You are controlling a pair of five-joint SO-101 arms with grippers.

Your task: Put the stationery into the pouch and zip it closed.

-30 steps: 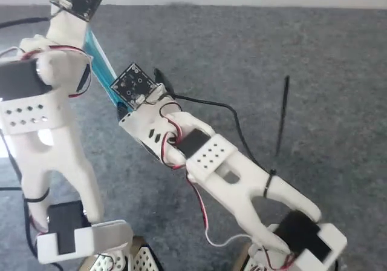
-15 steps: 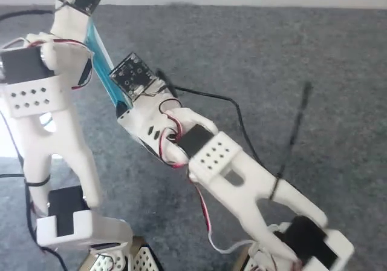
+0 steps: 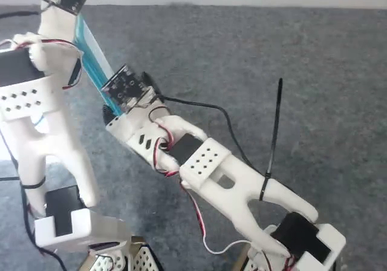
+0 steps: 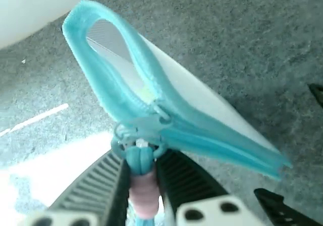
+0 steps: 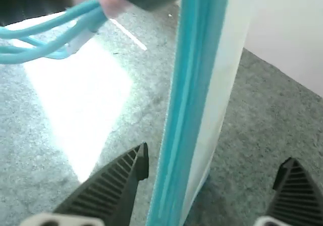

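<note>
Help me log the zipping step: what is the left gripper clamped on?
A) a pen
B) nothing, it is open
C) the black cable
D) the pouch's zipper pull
D: the left wrist view shows the left gripper shut on the teal zipper pull, at the partly open mouth of the pouch.
</note>
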